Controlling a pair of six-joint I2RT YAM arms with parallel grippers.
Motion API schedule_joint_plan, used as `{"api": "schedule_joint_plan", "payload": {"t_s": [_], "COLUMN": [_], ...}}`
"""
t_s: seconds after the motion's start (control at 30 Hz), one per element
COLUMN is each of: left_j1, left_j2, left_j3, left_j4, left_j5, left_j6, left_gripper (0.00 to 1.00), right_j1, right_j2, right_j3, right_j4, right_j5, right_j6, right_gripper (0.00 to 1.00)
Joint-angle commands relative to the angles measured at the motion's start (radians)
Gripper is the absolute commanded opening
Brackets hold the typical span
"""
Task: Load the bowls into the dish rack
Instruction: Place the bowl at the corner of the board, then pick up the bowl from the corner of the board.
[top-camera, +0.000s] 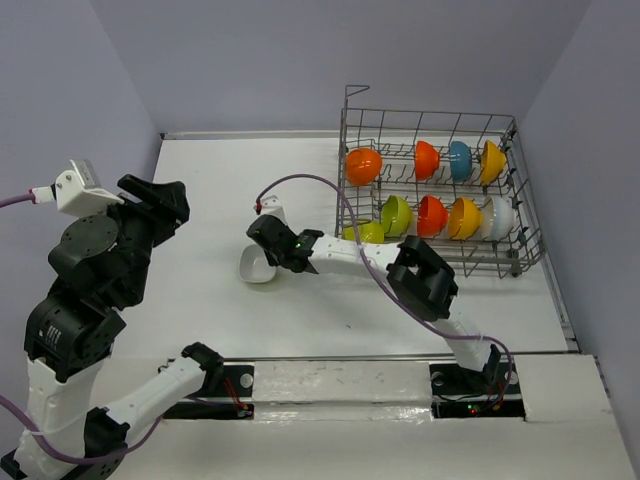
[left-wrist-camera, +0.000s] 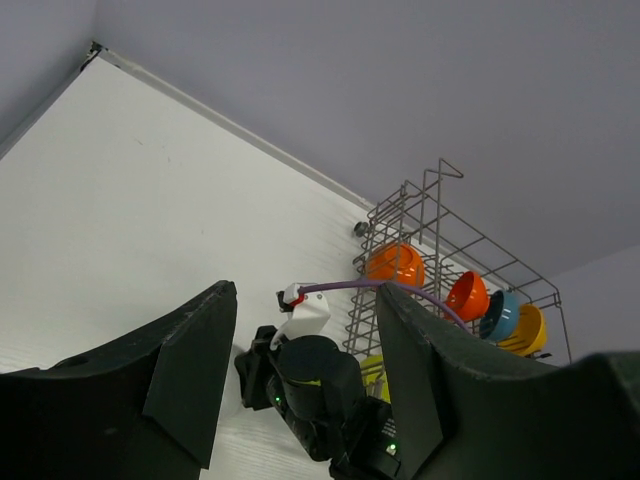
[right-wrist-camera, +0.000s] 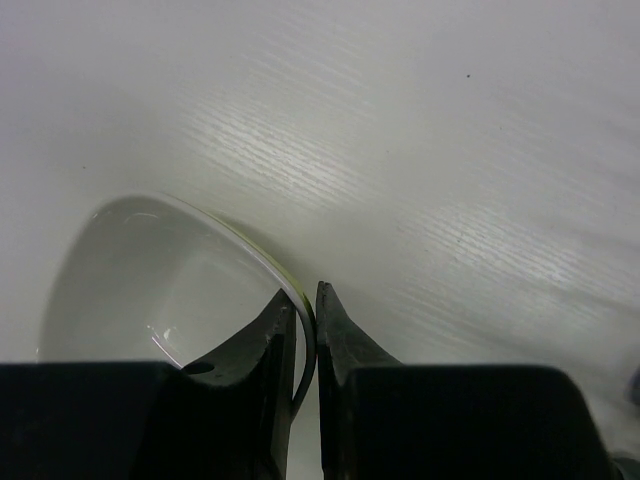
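In the top view, the right gripper (top-camera: 262, 240) has its fingers pinched together on the rim of a white bowl (top-camera: 256, 267). This bowl is directly at the gripper's tips, on their near side, over the table (top-camera: 200, 300). We cannot tell if the bowl rests on the table or is a little lifted. The rack (top-camera: 400, 185) stands apart from this gripper, behind its wrist. Coloured bowls (top-camera: 431, 215) stand on edge inside it in two rows. The left gripper (top-camera: 165, 205) is raised, well apart from the white bowl and far from the rack.

In the left wrist view, the left gripper (left-wrist-camera: 305, 292) has its jaws spread wide and there is nothing between them. Ahead of it and lower we see the right arm (left-wrist-camera: 320, 390). Beyond the arm is the rack (left-wrist-camera: 420, 225) with orange, red, blue and yellow bowls (left-wrist-camera: 395, 265).

In the right wrist view, the right gripper (right-wrist-camera: 305, 300) is almost closed, with only the thin rim in the narrow gap. One finger is inside the white bowl (right-wrist-camera: 150, 270) and the other is outside. The rest of the bowl extends to one side of the tips, and the bare table (right-wrist-camera: 450, 150) lies ahead of them.
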Motion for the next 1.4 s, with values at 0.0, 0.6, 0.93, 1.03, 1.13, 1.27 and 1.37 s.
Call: {"api": "schedule_joint_plan", "payload": {"t_s": [0.0, 0.6, 0.93, 1.03, 1.13, 1.27, 1.37], "left_j1": [0.004, 0.004, 0.004, 0.004, 0.004, 0.004, 0.004], "left_j2": [-0.011, -0.025, -0.024, -0.025, -0.021, -0.016, -0.017], "left_j3": [-0.022, -0.022, -0.034, -0.031, -0.02, -0.005, -0.003], "left_j4": [0.059, 0.077, 0.097, 0.103, 0.1, 0.091, 0.088], "left_j5": [0.01, 0.024, 0.013, 0.015, 0.015, 0.018, 0.016], "left_j6": [0.015, 0.031, 0.04, 0.043, 0.045, 0.051, 0.052], "left_gripper": [0.67, 0.67, 0.67, 0.67, 0.67, 0.67, 0.67], "right_j1": [-0.003, -0.003, 0.067, 0.112, 0.142, 0.165, 0.174], "right_j2": [-0.069, -0.169, -0.227, -0.183, -0.1, -0.003, 0.046], "right_j3": [-0.04, -0.015, 0.032, 0.112, 0.213, 0.299, 0.344], "right_j4": [-0.01, -0.079, -0.087, -0.114, -0.153, -0.183, -0.212], "right_j5": [0.042, 0.108, 0.033, 0.036, 0.042, 0.036, 0.042], "right_j6": [0.016, -0.013, -0.094, -0.109, -0.129, -0.136, -0.13], "right_gripper": [0.13, 0.46, 0.46, 0.45, 0.45, 0.45, 0.45]}}
